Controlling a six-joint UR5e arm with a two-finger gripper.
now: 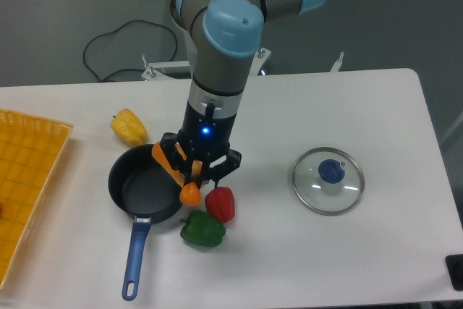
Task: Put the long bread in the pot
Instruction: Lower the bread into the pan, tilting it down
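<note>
Gripping the long bread (173, 172) slantwise, the pincer (194, 176) hangs over the pot's (141, 186) right rim. Red pepper (221, 204) and green pepper (202, 229) crowd that side. Pincer tips hide the loaf's middle.

White table (376, 106). Yellow bell pepper (129, 127) on it toward the left; orange mesh tray (25, 179) at the left edge. Red bell pepper (220, 203) and green bell pepper (202, 229) near the middle front, touching or nearly so, green in front of the red. Round glass lid (328, 180) with blue knob lies flat on the right, well apart from the peppers. Black cable (119, 37) loops on the floor behind.
</note>
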